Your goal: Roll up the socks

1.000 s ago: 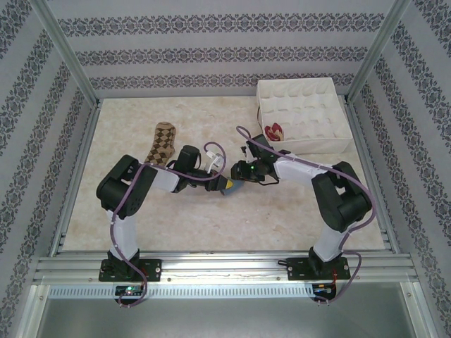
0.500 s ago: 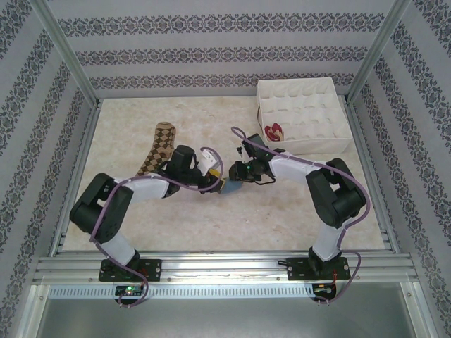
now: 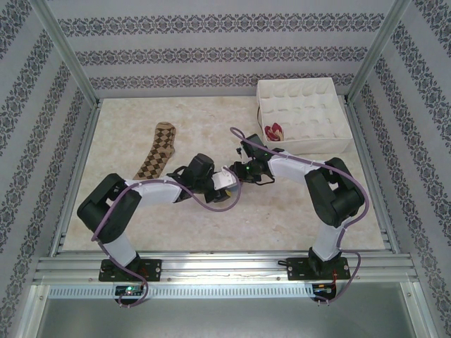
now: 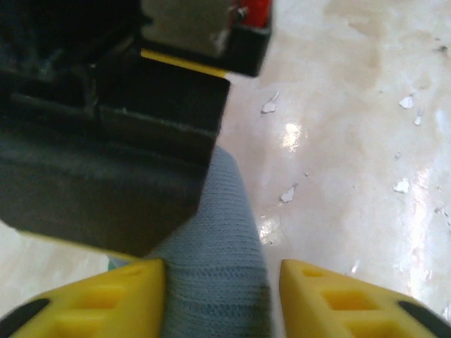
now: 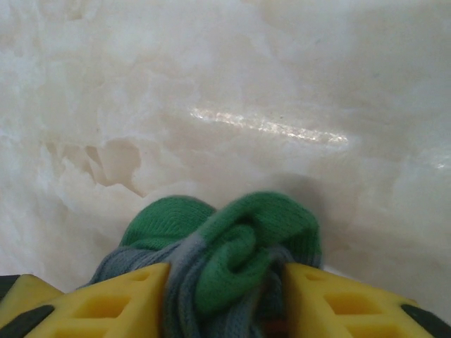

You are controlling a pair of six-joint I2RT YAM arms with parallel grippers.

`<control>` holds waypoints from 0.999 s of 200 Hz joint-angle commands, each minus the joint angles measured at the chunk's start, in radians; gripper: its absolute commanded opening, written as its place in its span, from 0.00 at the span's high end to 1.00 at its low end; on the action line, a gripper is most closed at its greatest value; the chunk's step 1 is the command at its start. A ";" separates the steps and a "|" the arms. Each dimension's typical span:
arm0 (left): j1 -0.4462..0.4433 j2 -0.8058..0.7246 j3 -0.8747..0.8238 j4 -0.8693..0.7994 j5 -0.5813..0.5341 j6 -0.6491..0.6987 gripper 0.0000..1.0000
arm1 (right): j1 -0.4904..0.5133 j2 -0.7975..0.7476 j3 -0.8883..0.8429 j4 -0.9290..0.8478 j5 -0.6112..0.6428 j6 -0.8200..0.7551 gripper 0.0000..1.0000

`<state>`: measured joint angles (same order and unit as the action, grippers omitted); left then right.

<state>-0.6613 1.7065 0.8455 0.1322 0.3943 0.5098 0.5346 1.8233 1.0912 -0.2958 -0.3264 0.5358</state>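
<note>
The striped sock is bunched at the right gripper, with a smooth length stretching to the left gripper. In the right wrist view its green and blue-grey folds [image 5: 246,229] are pressed from both sides by the yellow fingers of my right gripper [image 5: 225,274], which is partly open around it. In the left wrist view a blue-grey stretch of the same sock [image 4: 218,232] lies between the jaws of my left gripper [image 4: 223,274]; it touches the left finger [image 4: 106,296], with a gap to the right finger, so the jaws are open. From above, the left gripper [image 3: 227,182] and right gripper [image 3: 239,172] meet at mid-table. The brown argyle sock [image 3: 156,150] lies flat at the left.
A white compartment box [image 3: 310,146] stands at the back right, and a peach and dark red sock [image 3: 275,131] sits in its near-left cell. The right gripper's black body [image 4: 106,141] looms close in front of the left wrist camera. Metal frame rails border the table.
The left arm has turned its gripper, still up against the right gripper over the striped sock, which it now covers from above. The right gripper has barely moved.
</note>
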 commanded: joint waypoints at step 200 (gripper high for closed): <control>0.181 0.130 -0.114 0.272 0.389 -0.490 1.00 | 0.004 -0.139 -0.111 0.087 0.048 0.383 0.32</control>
<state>-0.4950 1.7954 0.7612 0.4286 0.7490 0.0784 0.5327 1.6466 0.9920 -0.2474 -0.2619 0.8555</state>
